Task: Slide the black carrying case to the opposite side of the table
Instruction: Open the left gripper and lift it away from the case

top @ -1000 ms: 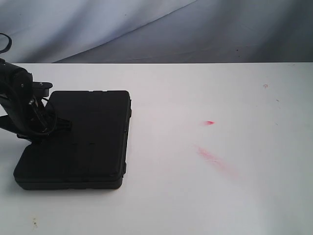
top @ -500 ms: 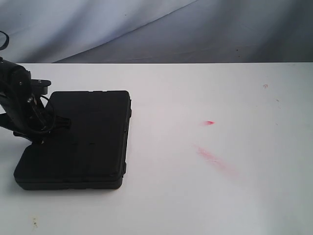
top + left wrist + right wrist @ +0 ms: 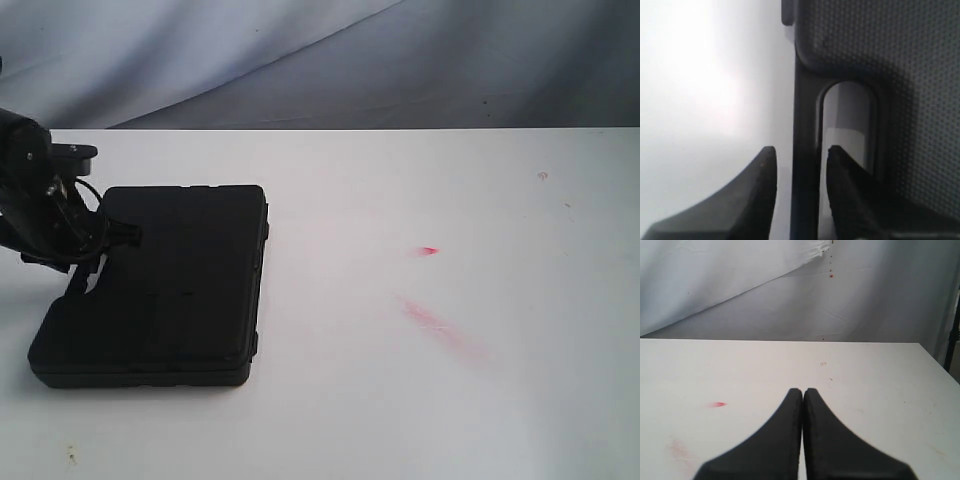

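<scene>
Quick count: one black carrying case (image 3: pixel 165 285), two tools, and two red marks on the bench (image 3: pixel 450 180), a small dab (image 3: pixel 428 250) and a longer smear (image 3: pixel 435 325).

The case lies flat on the left side of the bench in the exterior view, well apart from both marks. The bench is plain white with a few tiny specks, and behind it hangs a wrinkled grey-white cloth (image 3: pixel 300 60).

The left wrist view gives what the exterior one can't. The left tool (image 3: pixel 799 150) is spread, with one finger on each side of the case's handle bar (image 3: pixel 805 100), and on the outer side there's a sliver of white between finger and bar, so it's not pinching. You also see the case's dimpled texture up close.

The right tool (image 3: pixel 803 390) only shows up in its own wrist view. It's pressed together, holding nothing, above bare bench, with the dab off to one side.
</scene>
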`<state>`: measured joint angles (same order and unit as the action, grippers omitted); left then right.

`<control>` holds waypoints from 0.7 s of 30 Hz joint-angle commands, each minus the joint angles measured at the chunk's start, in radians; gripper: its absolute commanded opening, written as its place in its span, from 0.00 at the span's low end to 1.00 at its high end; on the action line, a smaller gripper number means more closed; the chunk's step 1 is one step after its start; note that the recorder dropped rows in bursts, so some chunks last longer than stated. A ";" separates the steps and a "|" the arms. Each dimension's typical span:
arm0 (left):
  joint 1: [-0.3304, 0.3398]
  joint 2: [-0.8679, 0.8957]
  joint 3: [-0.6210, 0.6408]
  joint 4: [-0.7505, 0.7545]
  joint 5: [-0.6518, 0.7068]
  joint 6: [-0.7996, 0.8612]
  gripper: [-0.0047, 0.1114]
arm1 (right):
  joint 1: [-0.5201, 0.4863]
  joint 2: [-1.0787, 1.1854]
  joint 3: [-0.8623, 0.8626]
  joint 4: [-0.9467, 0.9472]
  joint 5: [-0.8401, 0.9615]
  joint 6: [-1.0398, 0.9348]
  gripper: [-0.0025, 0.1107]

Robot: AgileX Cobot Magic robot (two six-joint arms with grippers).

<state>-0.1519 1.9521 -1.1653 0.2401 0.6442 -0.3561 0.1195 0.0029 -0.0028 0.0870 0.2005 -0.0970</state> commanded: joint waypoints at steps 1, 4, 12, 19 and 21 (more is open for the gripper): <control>0.003 -0.075 -0.003 -0.004 -0.008 0.022 0.34 | -0.003 -0.003 0.003 0.007 0.000 0.005 0.02; 0.003 -0.132 -0.003 -0.022 0.002 0.027 0.34 | -0.003 -0.003 0.003 0.007 0.000 0.005 0.02; 0.003 -0.313 -0.003 -0.080 0.050 0.122 0.32 | -0.003 -0.003 0.003 0.007 0.000 0.005 0.02; 0.003 -0.498 0.002 -0.098 0.068 0.150 0.04 | -0.003 -0.003 0.003 0.007 0.000 0.005 0.02; 0.003 -0.539 0.004 -0.097 0.066 0.152 0.04 | -0.003 -0.003 0.003 0.007 0.000 0.005 0.02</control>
<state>-0.1519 1.4789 -1.1653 0.1518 0.7088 -0.2171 0.1195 0.0029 -0.0028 0.0870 0.2005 -0.0970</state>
